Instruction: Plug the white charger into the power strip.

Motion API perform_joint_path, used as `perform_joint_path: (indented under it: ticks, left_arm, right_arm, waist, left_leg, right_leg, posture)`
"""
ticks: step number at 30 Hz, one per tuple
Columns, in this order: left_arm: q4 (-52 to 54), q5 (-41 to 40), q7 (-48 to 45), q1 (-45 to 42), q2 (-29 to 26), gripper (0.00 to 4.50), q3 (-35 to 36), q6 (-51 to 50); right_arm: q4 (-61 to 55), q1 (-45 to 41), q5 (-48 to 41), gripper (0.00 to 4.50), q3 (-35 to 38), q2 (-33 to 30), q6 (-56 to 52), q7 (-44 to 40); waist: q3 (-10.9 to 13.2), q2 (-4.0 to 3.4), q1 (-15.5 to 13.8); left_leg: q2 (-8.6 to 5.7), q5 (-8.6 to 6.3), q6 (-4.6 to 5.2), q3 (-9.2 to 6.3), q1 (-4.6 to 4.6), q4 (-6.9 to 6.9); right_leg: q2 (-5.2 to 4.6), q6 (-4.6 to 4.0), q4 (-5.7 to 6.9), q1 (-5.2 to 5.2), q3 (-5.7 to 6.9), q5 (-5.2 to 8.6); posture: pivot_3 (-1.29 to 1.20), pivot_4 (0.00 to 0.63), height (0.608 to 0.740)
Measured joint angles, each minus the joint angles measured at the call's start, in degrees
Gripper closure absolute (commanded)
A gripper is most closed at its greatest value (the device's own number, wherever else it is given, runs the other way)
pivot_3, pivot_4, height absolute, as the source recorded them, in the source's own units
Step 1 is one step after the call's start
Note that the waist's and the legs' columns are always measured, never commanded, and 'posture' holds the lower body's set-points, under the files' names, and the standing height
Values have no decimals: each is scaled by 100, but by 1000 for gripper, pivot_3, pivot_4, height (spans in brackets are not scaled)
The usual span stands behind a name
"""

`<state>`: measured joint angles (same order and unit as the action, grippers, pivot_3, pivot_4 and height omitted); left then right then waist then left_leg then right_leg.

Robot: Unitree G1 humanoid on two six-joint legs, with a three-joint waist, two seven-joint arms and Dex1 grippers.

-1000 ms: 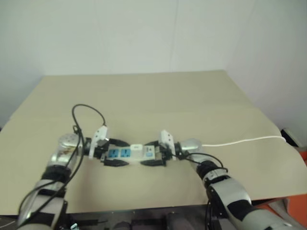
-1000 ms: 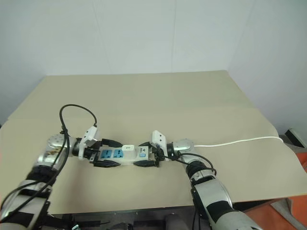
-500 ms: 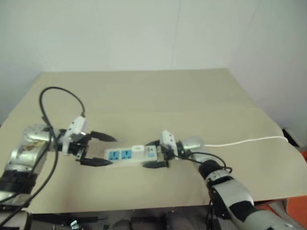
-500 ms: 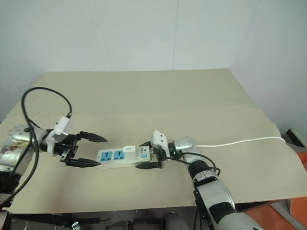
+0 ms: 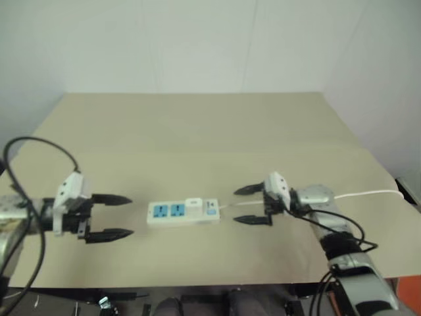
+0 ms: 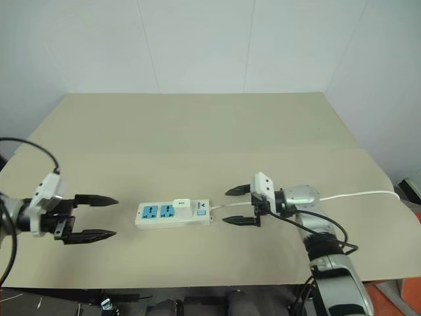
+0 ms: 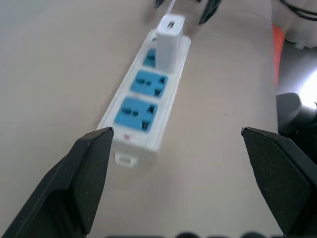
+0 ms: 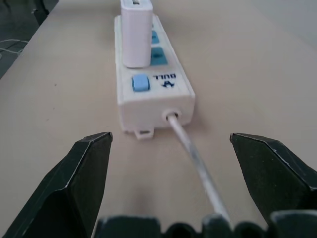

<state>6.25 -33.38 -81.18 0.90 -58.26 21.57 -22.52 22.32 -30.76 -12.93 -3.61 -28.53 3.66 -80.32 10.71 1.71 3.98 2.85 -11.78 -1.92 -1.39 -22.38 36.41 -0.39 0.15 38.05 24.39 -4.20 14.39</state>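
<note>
The power strip (image 6: 172, 214) lies flat on the tan table near its front middle. The white charger (image 6: 181, 207) stands upright in the socket nearest the strip's switch end; two blue sockets (image 7: 140, 96) beside it are bare. My left gripper (image 6: 92, 216) hovers open a short way off the strip's left end, with nothing between its fingers. At the cable end my right gripper (image 6: 240, 205) is open too, a small gap away from the strip, with the thin white cable (image 8: 194, 159) running between its fingers (image 8: 84, 174). The charger (image 8: 135, 31) is upright in the right wrist view as well.
The strip's white cable (image 6: 358, 195) trails right toward the table's right edge (image 6: 388, 184). A black cable loops up from my left arm (image 6: 26, 148). A white wall rises behind the table (image 6: 197, 118).
Both grippers have drawn back from the strip's ends, the left one to the left and the right one to the right. The strip and plugged charger stay put; the camera view shifted.
</note>
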Motion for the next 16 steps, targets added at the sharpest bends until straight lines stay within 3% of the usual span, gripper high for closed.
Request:
perform_joint_path:
  ticks: [6, 10, 16]
  left_arm:
    - [955, -411, 933, 1214, 785, 0, 1060, -578]
    - [1649, -630, 1777, 1277, 1407, 0, 1062, -783]
    - [1979, -854, 2177, 999, 1465, 0, 729, -916]
  right_arm:
    - [-828, 711, -302, 32, 269, -273, -585, 483]
    - [-1111, 1000, -412, 32, 252, -176, -799, 801]
    - [-1217, 950, -422, 32, 154, 88, -875, 1006]
  waist:
    - [4, 3, -13]
    - [5, 10, -38]
    - [4, 11, -18]
  left_leg:
    - [-1, 0, 0, 5, 5, 1]
    - [-1, 0, -1, 4, 7, 6]
    - [-2, 0, -1, 7, 2, 8]
  right_leg:
    - [-5, -2, -2, -5, 1, 2]
    - [-6, 2, -1, -11, 4, -1]
    - [-4, 4, -5, -9, 1, -2]
  posture:
    - [0, 150, 740]
    - [0, 150, 740]
    - [0, 150, 740]
